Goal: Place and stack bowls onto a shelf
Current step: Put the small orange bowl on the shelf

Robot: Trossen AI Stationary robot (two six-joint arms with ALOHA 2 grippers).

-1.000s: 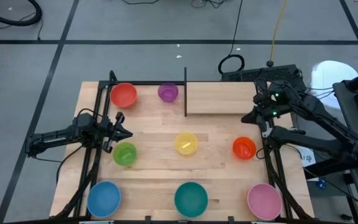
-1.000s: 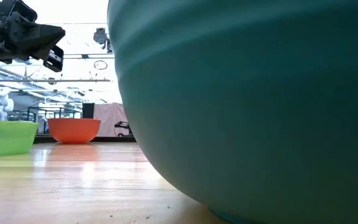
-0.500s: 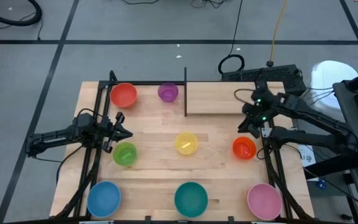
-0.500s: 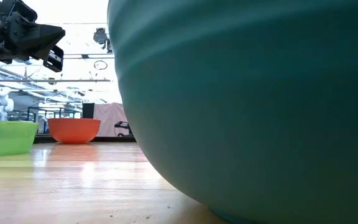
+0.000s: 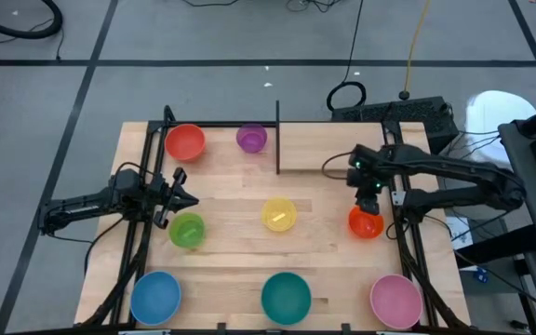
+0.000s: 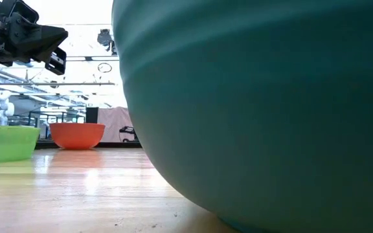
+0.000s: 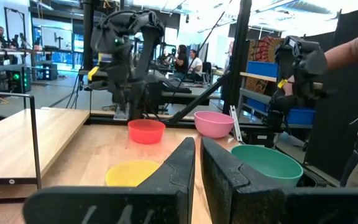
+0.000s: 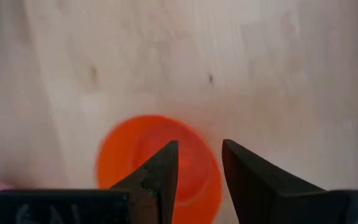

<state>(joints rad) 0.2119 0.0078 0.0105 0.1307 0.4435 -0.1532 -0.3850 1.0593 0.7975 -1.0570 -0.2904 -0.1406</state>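
Several plastic bowls stand on their bases on the wooden tabletop. My right gripper [image 5: 368,199] hangs open just above the orange bowl [image 5: 366,224], pointing steeply down. In the right wrist view its fingers [image 8: 197,152] stand over the bowl's [image 8: 148,155] rim without touching it. My left gripper [image 5: 192,200] waits shut and level at the table's left, above the green bowl [image 5: 187,230]. The shelf [image 5: 333,149], a light board with a black post [image 5: 277,135], stands at the far right with nothing on it.
A red-orange bowl [image 5: 185,142] and a purple one [image 5: 251,139] sit at the far left, and a yellow one [image 5: 279,214] sits mid-table. Blue [image 5: 155,296], teal [image 5: 286,296] and pink [image 5: 395,300] bowls line the near edge. Black frame rails [image 5: 408,242] run along both sides.
My right gripper has come from beside the shelf's right end toward the table's near edge and a little leftward, sinking and tipping to point steeply down. It now hangs over the orange bowl. The bowls have not moved.
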